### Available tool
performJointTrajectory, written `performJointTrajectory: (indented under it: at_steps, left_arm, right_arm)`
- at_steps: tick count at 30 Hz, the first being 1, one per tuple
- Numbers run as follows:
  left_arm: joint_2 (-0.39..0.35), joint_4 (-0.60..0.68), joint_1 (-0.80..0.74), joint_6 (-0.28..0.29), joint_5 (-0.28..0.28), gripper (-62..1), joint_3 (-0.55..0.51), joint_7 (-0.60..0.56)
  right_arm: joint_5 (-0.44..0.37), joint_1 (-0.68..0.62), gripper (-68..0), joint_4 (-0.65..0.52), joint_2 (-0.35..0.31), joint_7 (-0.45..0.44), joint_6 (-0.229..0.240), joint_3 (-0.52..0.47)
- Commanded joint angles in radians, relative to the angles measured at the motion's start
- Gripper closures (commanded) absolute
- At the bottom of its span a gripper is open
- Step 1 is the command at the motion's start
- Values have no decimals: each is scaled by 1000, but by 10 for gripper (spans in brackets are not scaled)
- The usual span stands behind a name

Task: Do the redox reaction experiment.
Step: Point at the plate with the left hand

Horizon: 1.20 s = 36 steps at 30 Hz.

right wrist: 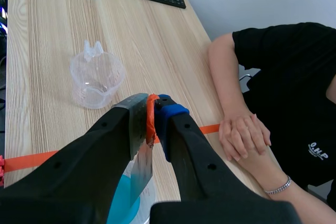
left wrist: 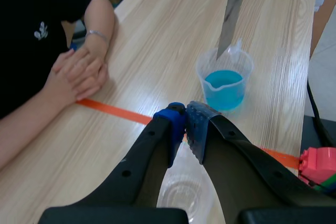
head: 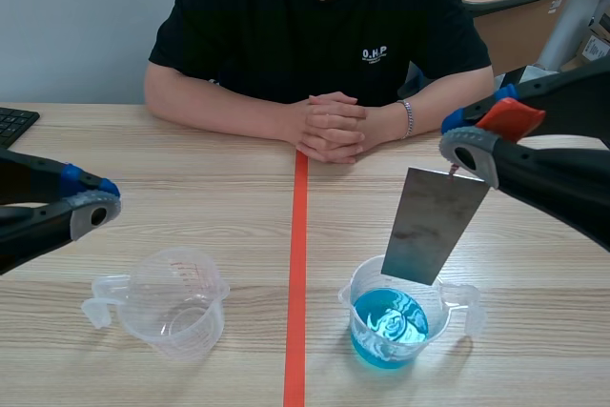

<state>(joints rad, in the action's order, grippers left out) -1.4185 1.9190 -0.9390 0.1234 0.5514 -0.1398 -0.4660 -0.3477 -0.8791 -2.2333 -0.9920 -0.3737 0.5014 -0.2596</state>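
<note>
A grey metal plate (head: 434,224) hangs tilted from my right gripper (head: 469,143), which is shut on the red holder above its top edge. Its lower corner sits just above the rim of a clear beaker of blue liquid (head: 389,323). In the right wrist view the plate (right wrist: 140,158) hangs between my fingers over the blue liquid (right wrist: 123,203). An empty clear beaker (head: 173,301) stands left of the tape line. My left gripper (head: 93,200) hovers above the table's left side, shut on nothing. The left wrist view shows the plate (left wrist: 233,9) over the blue beaker (left wrist: 224,80), and the empty beaker (left wrist: 181,195) under my gripper (left wrist: 185,124).
A person sits across the table with clasped hands (head: 330,126) resting near the orange tape line (head: 297,274). A black keyboard (head: 14,123) lies at the far left edge. Pink blocks (left wrist: 316,165) lie beside the table in the left wrist view.
</note>
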Motion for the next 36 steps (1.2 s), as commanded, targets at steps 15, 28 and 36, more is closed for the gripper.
performJointTrajectory:
  at_steps: [15, 28, 36]
  left_arm:
    - [217, -29, 137, 37, -102, -48, 104, 24]
    - [488, -108, 570, 48, -317, -48, 508, 213]
    - [650, -168, 761, 48, -366, -48, 655, 337]
  right_arm:
    - [-12, 12, -17, -8, -5, -18, -7, 0]
    - [-20, 12, -17, -8, -5, -18, -7, 0]
    - [-23, 12, -17, -8, -5, -18, -7, 0]
